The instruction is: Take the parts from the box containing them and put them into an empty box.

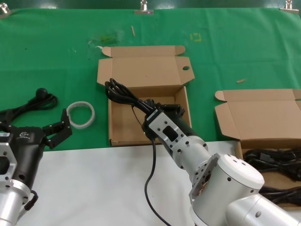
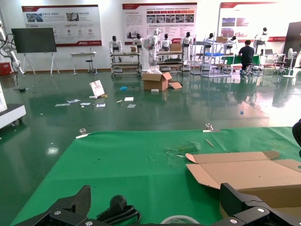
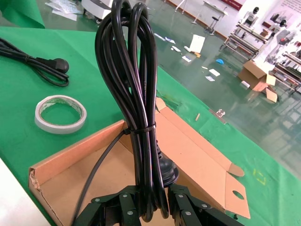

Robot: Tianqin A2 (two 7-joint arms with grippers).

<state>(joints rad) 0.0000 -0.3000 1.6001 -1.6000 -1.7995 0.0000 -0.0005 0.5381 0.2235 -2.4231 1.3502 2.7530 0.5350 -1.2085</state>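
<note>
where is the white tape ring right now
In the head view the white tape ring lies flat on the green cloth on the robot's left, between the empty box and the loose black cable, just ahead of the open left claw.

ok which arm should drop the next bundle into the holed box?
Right. Its gripper is already shut on a cable bundle held over the empty box. The left gripper is open, off beside the tape ring.
</note>
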